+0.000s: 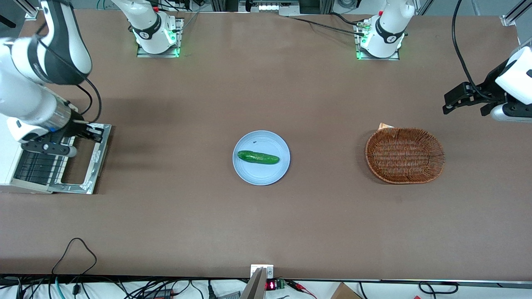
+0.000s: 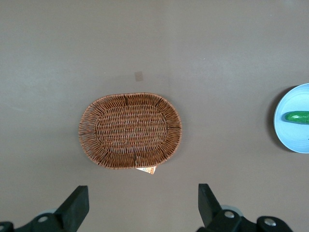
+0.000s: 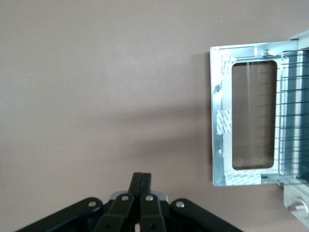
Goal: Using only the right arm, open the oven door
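While the oven door (image 1: 85, 160) is laid flat open on the bench (image 1: 266, 224) at the working arm's end, the pincer (image 1: 92, 132) is held above the door's edge, its fingers (image 3: 141, 193) pressed together and nothing gripped

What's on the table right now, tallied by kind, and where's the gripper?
Toaster oven, oven door folded down flat: 1
Plate: 1
Cucumber, on the plate: 1
Wicker basket: 1
Total: 4
Gripper above the open door, fingers shut.
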You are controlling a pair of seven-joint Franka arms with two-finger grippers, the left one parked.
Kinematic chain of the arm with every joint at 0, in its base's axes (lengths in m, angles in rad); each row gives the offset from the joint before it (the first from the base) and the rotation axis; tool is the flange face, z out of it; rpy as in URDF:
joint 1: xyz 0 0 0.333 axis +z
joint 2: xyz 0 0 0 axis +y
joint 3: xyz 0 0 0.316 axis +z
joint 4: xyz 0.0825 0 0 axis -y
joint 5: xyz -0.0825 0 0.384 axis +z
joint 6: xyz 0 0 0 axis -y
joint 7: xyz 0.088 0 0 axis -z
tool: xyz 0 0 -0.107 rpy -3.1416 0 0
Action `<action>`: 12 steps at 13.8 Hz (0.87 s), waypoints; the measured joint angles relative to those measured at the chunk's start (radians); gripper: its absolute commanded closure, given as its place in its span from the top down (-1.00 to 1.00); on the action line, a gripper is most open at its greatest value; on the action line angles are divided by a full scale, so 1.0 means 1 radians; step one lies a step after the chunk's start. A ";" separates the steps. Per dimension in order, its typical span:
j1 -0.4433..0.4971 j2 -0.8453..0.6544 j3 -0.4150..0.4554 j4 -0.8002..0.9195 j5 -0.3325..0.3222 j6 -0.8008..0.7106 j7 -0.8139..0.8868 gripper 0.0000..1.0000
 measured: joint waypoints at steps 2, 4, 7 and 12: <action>0.000 -0.020 0.000 0.057 0.022 -0.087 -0.002 -0.82; 0.000 -0.030 0.000 0.127 0.032 -0.184 -0.003 -0.45; 0.000 -0.031 0.001 0.204 0.035 -0.287 -0.003 0.36; 0.000 -0.029 0.007 0.213 0.033 -0.294 0.012 0.99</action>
